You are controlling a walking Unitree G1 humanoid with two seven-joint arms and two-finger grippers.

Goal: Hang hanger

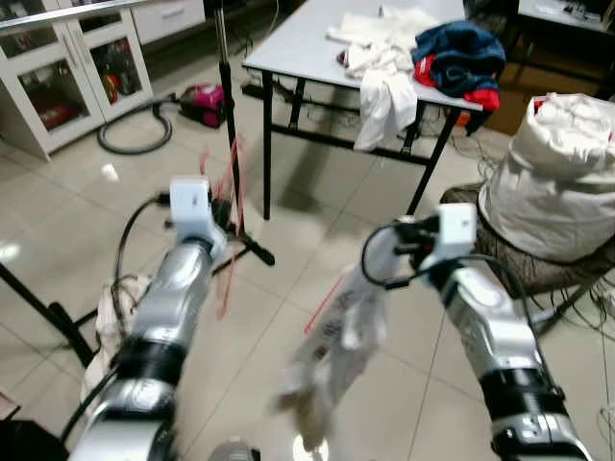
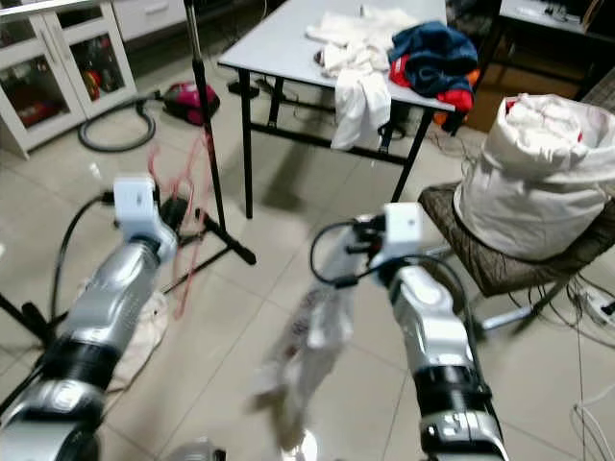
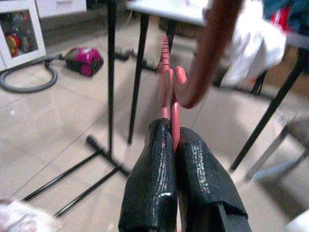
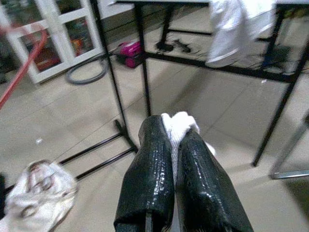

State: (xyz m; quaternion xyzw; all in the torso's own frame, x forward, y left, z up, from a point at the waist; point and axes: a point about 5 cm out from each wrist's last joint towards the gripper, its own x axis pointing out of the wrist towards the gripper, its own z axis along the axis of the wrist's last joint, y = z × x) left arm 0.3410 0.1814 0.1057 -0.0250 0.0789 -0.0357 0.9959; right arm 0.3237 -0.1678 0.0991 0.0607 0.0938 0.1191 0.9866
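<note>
The thin red wire hanger point(image 3: 170, 104) is pinched between the closed jaws of the left gripper point(image 3: 173, 145); a white printed garment point(image 1: 336, 336) is clamped in the right gripper point(image 4: 175, 133), hanging above the tiled floor point(image 1: 288, 259). Carrying appears under way; next, the hook must be brought to the stand's silver top rail.

The white garment point(image 1: 332, 360) is smeared by motion blur; the red hanger point(image 3: 170, 92) is only partly hidden between the left hand point(image 3: 174, 140) fingers.
</note>
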